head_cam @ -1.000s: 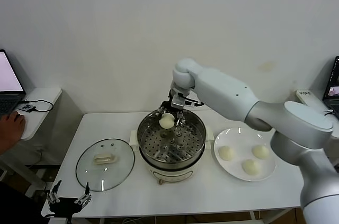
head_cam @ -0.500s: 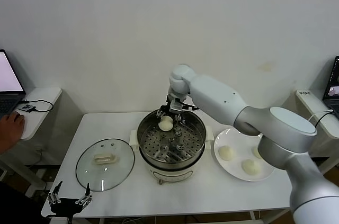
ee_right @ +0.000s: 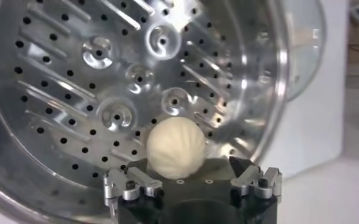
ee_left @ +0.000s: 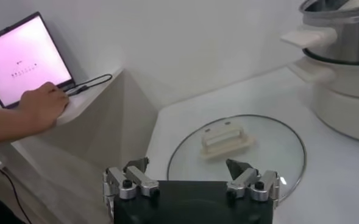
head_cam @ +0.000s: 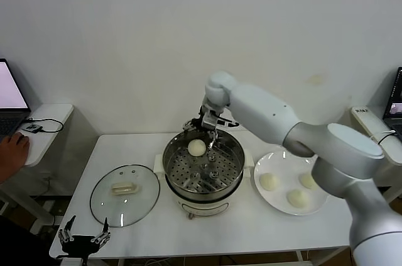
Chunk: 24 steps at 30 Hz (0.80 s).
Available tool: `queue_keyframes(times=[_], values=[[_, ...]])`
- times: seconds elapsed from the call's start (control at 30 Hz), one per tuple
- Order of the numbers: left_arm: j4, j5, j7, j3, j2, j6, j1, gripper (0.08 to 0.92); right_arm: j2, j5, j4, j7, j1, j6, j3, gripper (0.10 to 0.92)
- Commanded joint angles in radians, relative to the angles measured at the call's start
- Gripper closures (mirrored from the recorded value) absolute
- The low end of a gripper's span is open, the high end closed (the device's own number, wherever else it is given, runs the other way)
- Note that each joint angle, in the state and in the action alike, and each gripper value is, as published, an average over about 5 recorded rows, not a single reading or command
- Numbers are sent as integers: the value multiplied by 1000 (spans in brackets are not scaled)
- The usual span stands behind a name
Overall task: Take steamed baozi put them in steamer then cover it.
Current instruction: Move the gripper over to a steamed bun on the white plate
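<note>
Cream-white dough is resting on the perforated tray: one baozi [ee_right: 175,148] is lying inside the steamer [head_cam: 203,168], near its far wall. The right gripper [head_cam: 207,129] is hanging just above it, fingers spread wide and holding nothing. Dragging sideways could be nudging the bun or clipping the steel rim, so lifting straight up looks safest. Three buns are waiting on the plate [head_cam: 279,205]; the cover [head_cam: 124,194] is lying left of the steamer, beside the open, empty left gripper [head_cam: 83,234].

The steamer [head_cam: 203,175] is glossy perforated steel, the cover [head_cam: 124,194] clear glass, the baozi [head_cam: 197,147] smooth matt dough.
</note>
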Motion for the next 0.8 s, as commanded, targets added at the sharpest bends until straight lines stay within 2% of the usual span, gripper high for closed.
queue_keyframes(times=[0.03, 0.17, 0.3, 0.53, 0.8], values=[[-20, -3, 3, 2, 11, 2, 2, 177, -290, 511, 244, -95, 128, -596, -26, 203], [-23, -3, 3, 9, 21, 3, 3, 177, -439, 567, 338, -85, 131, -840, -17, 203], [-20, -2, 3, 15, 30, 3, 9, 177, -558, 531, 408, -109, 114, -956, -8, 203], [-17, -2, 3, 15, 41, 3, 15, 177, -736, 418, 504, -139, 46, -981, -6, 203], [-41, -9, 6, 17, 34, 4, 31, 177, -757, 268, 507, -135, -136, -947, 85, 203]])
